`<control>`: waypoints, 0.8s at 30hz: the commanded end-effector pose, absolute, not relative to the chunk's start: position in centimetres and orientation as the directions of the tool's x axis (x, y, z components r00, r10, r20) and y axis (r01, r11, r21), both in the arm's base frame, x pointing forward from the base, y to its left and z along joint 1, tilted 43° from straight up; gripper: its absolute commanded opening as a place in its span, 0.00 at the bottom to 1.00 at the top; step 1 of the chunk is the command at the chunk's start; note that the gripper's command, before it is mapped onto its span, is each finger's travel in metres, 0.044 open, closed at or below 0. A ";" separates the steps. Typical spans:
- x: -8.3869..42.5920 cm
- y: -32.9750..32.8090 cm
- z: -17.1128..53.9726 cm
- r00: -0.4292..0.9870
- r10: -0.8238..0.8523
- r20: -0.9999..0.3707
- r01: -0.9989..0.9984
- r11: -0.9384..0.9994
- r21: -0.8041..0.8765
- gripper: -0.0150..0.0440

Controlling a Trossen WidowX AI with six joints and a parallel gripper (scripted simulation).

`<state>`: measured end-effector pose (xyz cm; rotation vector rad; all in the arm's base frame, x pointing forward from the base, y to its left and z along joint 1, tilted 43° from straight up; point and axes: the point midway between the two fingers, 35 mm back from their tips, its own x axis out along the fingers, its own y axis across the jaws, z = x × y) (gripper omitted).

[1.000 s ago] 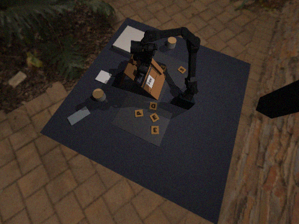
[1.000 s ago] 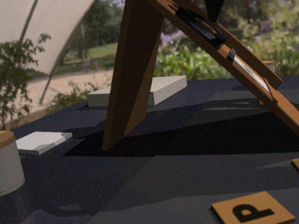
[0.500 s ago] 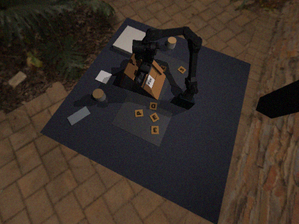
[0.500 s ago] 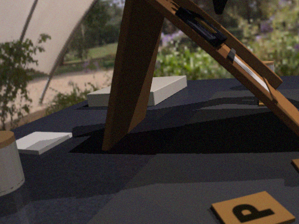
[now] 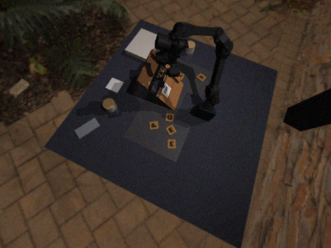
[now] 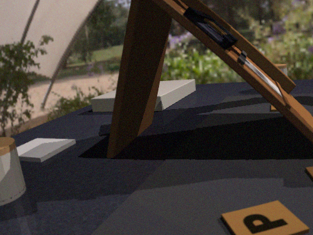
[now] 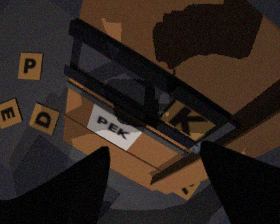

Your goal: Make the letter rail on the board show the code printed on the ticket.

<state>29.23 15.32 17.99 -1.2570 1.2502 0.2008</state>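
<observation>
The wooden board [image 5: 147, 74] [image 6: 141, 62] [image 7: 156, 10] stands tilted on the dark counter. Its black letter rail [image 5: 157, 80] [image 6: 213, 29] [image 7: 81, 53] holds a K tile [image 7: 188, 121] at one end. The white ticket [image 5: 166, 90] [image 6: 261, 74] [image 7: 114, 130] below the rail reads PEK. My gripper [image 5: 167, 66] [image 7: 155, 150] is open and empty, just above the rail and off the K tile. Loose tiles lie in front of the board: P [image 5: 153, 125] [image 6: 266, 222] [image 7: 29, 66], one that looks like D [image 5: 169, 117] [image 7: 44, 118], E [image 5: 171, 129] [image 7: 9, 112] and another E [image 5: 171, 143].
A 5 tile [image 5: 200, 77] lies right of the board. A white block [image 5: 142, 44] [image 6: 175, 91] sits behind it. Two jars [image 5: 109, 104] [image 6: 7, 169] [image 5: 189, 46], a white card [image 5: 114, 84] [image 6: 44, 147] and a grey card [image 5: 87, 127] stand around.
</observation>
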 end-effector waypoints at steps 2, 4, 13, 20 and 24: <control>24.1 18.3 22.4 0.495 -0.280 -0.822 -0.850 -0.354 -0.391 0.97; 23.3 18.6 23.0 0.506 -0.248 -0.826 -0.812 -0.460 -0.360 1.00; 22.2 18.9 23.9 0.521 -0.199 -0.830 -0.730 -0.608 -0.313 1.00; 22.2 18.9 23.9 0.521 -0.199 -0.830 -0.730 -0.608 -0.313 1.00; 22.2 18.9 23.9 0.521 -0.199 -0.830 -0.730 -0.608 -0.313 1.00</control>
